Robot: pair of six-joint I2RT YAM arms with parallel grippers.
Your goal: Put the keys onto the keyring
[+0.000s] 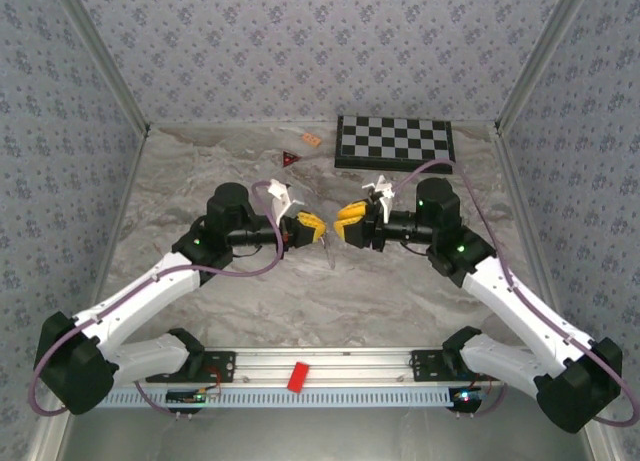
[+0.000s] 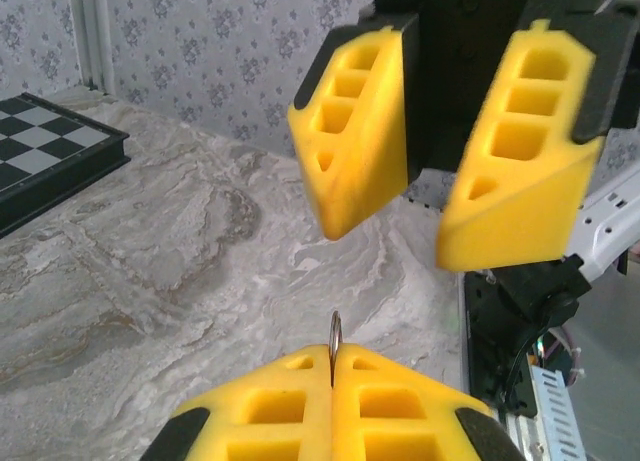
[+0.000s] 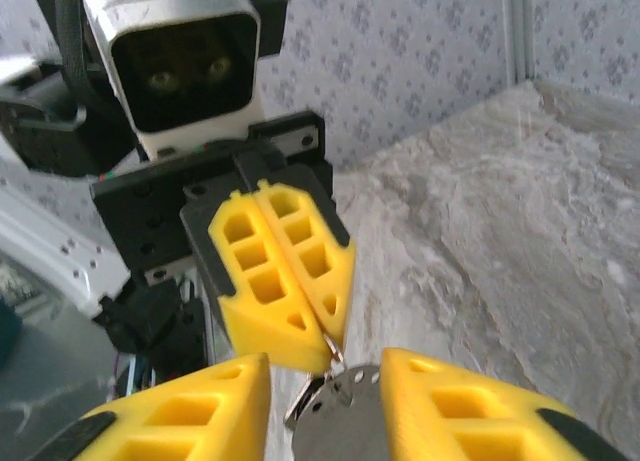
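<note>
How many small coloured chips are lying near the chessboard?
2: a red triangle left of the chessboard, and an orange chip just beyond it, farther back. Others could be hidden.

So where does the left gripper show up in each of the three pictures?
Top external: left gripper, centre, pointing right.
Left wrist: left gripper, bottom centre, shut on the keyring.
Right wrist: left gripper, centre, tips toward the camera.
Shared landmark: the right gripper, facing it tip to tip.
</note>
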